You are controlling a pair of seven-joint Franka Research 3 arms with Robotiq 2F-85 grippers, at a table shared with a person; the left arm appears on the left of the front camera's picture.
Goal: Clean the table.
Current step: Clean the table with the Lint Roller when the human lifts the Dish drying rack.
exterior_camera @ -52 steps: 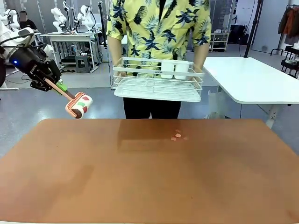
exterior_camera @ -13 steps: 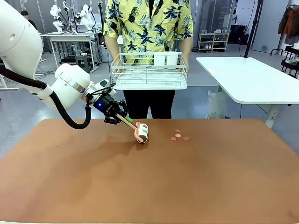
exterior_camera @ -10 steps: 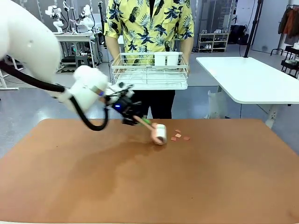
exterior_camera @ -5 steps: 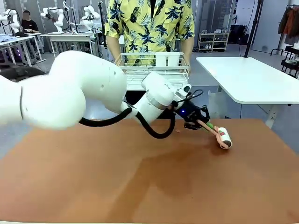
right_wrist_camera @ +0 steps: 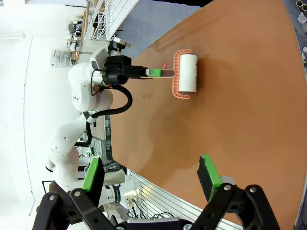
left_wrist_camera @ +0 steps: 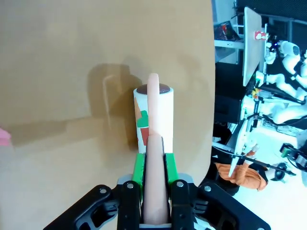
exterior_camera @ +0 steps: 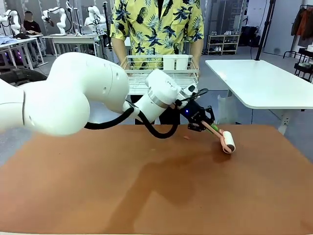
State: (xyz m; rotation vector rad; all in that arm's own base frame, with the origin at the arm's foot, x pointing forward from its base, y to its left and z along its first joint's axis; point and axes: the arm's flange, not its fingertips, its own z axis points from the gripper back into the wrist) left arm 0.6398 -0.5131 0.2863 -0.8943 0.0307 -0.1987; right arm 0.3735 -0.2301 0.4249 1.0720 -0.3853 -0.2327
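Observation:
The terracotta table (exterior_camera: 98, 196) spans the front view. My left arm reaches across it to the right, its gripper (exterior_camera: 207, 125) shut on the pink handle of a lint roller (exterior_camera: 228, 142), whose white roll rests on the table near the far right. In the left wrist view the green pads (left_wrist_camera: 138, 165) clamp the handle, with the lint roller (left_wrist_camera: 153, 110) just ahead on the table (left_wrist_camera: 57, 57). One small pink scrap (exterior_camera: 187, 137) lies to the left of the handle. My right gripper (right_wrist_camera: 149, 175) hangs open above the table (right_wrist_camera: 240, 124), looking down on the lint roller (right_wrist_camera: 187, 73).
A person stands at the far edge holding a white wire rack (exterior_camera: 161, 81) with white cups (exterior_camera: 175, 61) in it. A white-topped table (exterior_camera: 264, 83) stands to the right beyond the table. A pink scrap (left_wrist_camera: 4, 136) shows at the left wrist view's left edge.
My left arm swept the roller from the far left rightward over the pink scraps to the far right, then drew it slightly back. Fewer scraps show on the table now.

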